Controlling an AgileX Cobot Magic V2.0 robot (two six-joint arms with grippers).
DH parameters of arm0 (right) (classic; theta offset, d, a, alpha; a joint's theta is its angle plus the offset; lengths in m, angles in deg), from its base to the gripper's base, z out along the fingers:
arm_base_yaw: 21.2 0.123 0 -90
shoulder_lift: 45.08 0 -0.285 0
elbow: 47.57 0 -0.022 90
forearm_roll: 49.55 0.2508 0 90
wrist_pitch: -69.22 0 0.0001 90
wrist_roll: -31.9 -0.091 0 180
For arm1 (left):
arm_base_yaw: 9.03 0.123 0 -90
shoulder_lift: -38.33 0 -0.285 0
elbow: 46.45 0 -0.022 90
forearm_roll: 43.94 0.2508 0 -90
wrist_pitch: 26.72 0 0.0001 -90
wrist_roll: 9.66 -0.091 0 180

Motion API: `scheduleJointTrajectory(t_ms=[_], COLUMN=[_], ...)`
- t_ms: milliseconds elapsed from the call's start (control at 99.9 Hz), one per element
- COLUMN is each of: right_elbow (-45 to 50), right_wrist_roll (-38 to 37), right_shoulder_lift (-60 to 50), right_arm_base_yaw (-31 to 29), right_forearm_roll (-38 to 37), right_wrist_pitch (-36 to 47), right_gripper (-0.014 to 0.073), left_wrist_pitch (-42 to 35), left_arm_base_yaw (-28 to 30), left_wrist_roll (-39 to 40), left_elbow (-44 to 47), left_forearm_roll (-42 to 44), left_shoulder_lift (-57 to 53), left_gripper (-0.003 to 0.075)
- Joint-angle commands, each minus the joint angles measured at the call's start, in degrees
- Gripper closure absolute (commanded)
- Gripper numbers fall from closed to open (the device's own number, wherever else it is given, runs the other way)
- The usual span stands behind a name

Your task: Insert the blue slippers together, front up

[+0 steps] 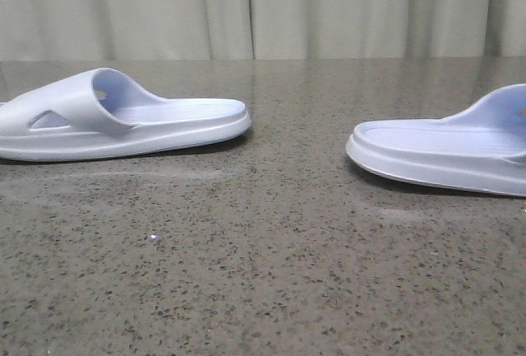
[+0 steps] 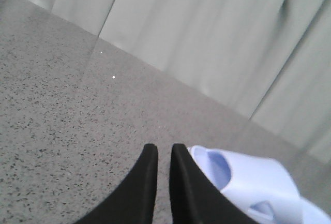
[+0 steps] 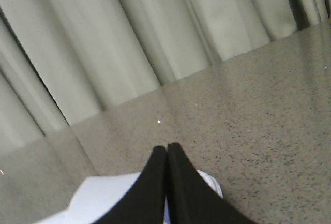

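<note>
Left slipper [image 1: 123,122]: one of the two blue slippers, seen on the left of the front view, laid sole-down on the speckled table [image 1: 263,249]; its strap end is cut by the left edge of the picture and its open heel end is turned toward the middle of the table.

Right slipper [image 1: 444,150]: seen on the right of the front view, also sole-down; its rounded heel end is turned toward the middle, and its strap is cut by the right edge.

Relation of the pair: the two are kept well apart, with bare table between their facing ends; neither is slotted into the other.

Hollows under the straps: the left slipper's strap opening is seen through to the ribbed footbed, and nothing is lodged inside it; the right slipper's opening cannot be judged.

Left gripper [image 2: 160,154]: shown only in the left wrist view; its black fingers are drawn nearly together, with a thin slit left between the tips and nothing held. A slipper's strap [image 2: 248,185] is seen just beside the fingers.

Right gripper [image 3: 166,149]: shown only in the right wrist view; the fingertips are pressed together, nothing between them. A pale slipper surface [image 3: 103,200] is partly hidden behind the fingers.

Backdrop: a pleated pale curtain [image 1: 263,6] is hung behind the table.
</note>
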Motion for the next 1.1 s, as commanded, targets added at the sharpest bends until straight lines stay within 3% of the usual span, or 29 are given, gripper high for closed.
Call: scheduleJointTrajectory(t_ms=[0,180,360,500,740,860,951,1031,1091], right_elbow=[0.2,-5.3,-15.2,-22.1,-27.9,-29.0,-30.3,-31.8,-33.0], right_wrist_roll=[0.2,2.5,11.9,12.2,12.2,12.2,12.2,12.2,12.1], right_shoulder_lift=[0.4,2.1,10.6,20.0,29.2,30.6,30.7,30.7,30.7], right_arm_base_yaw=[-0.3,-0.3,-0.3,-0.3,-0.3,-0.3,-0.3,-0.3,-0.3], right_forearm_roll=[8.6,10.0,9.4,4.9,1.5,1.5,1.5,0.7,-1.2], right_wrist_pitch=[5.5,1.1,-7.4,-15.7,-25.2,-27.5,-29.7,-31.3,-32.8], right_gripper=[0.0673,0.0672,0.0672,0.0672,0.0672,0.0664,0.0606,0.0522,0.0476], left_wrist_pitch=[-5.2,-0.2,11.2,22.6,34.0,35.6,35.6,35.6,35.6], left_arm_base_yaw=[0.2,0.2,0.2,0.2,0.2,0.2,0.2,0.2,0.2], left_wrist_roll=[0.5,0.5,0.5,0.5,-2.2,-3.5,-3.5,-3.5,-3.6], left_elbow=[-0.9,-8.1,-21.5,-31.6,-40.3,-40.9,-40.9,-40.9,-40.9], left_forearm_roll=[-6.6,-3.0,15.0,24.1,25.1,25.1,25.1,24.9,24.5], left_shoulder_lift=[0.7,2.7,13.7,24.5,36.0,37.6,37.7,37.7,37.7], left_gripper=[0.0705,0.0705,0.0705,0.0705,0.0703,0.0703,0.0696,0.0643,0.0561])
